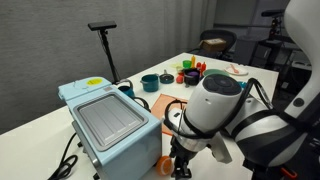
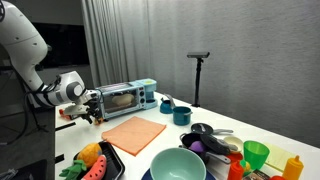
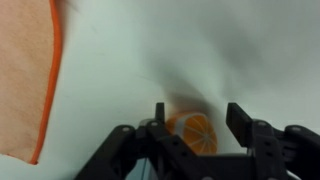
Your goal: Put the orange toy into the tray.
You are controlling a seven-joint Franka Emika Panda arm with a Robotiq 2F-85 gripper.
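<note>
- Orange toy (image 3: 192, 132) lies on the big white table (image 1: 35, 112). The table is the biggest thing I see.
- My robot arm (image 1: 215, 105) is white and round. It bends down to the table right by the blue box machine (image 1: 110, 122).
- The blue box machine stands at one end of the table. Its door faces the flat orange cloth (image 2: 133, 133).
- The orange cloth lies flat on the table. In the wrist view I see its edge off to the side, apart from the toy.
- The tray (image 2: 110, 158) is black. It sits near the camera in an exterior view, with toy fruit in it. It is well apart from the toy.
- My gripper (image 3: 198, 112) hangs low over the table. Its two black fingers (image 3: 240, 120) are spread wide and pinch nothing.
- The toy is small and round, and it sits between the two fingers. It is closer to one finger. I cannot tell if they touch.
- In an exterior view the toy (image 1: 165, 163) peeks out just beside the gripper, near the front corner of the machine.
</note>
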